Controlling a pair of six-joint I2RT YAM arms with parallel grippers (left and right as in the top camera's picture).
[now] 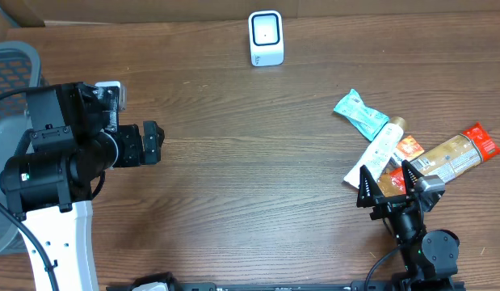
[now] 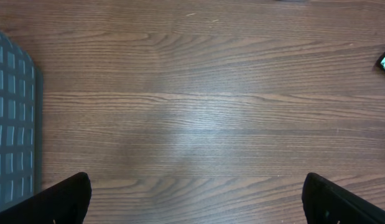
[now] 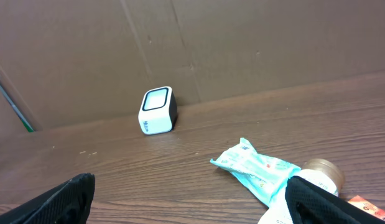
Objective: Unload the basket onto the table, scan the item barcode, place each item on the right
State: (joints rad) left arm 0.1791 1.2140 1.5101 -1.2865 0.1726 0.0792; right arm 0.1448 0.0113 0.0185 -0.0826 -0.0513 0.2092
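Brown wood-grain table (image 1: 233, 178) spreads under both arms, with a cardboard wall (image 3: 254, 50) behind it. Right gripper (image 1: 388, 184) has its fingers (image 3: 61, 202) spread wide and empty at the near end of a heap of goods: a white tube (image 1: 381, 147) by the right fingertip, a teal packet (image 1: 359, 113) just ahead, a tan and red packet (image 1: 460, 153) further right, and the white scanner (image 1: 266, 38) well ahead to the left, by the wall. Left gripper (image 2: 198, 205) also has its fingers (image 2: 64, 199) wide apart and empty over bare wood, well apart from the goods, with a gray mesh panel (image 2: 12, 124) beyond its left finger.
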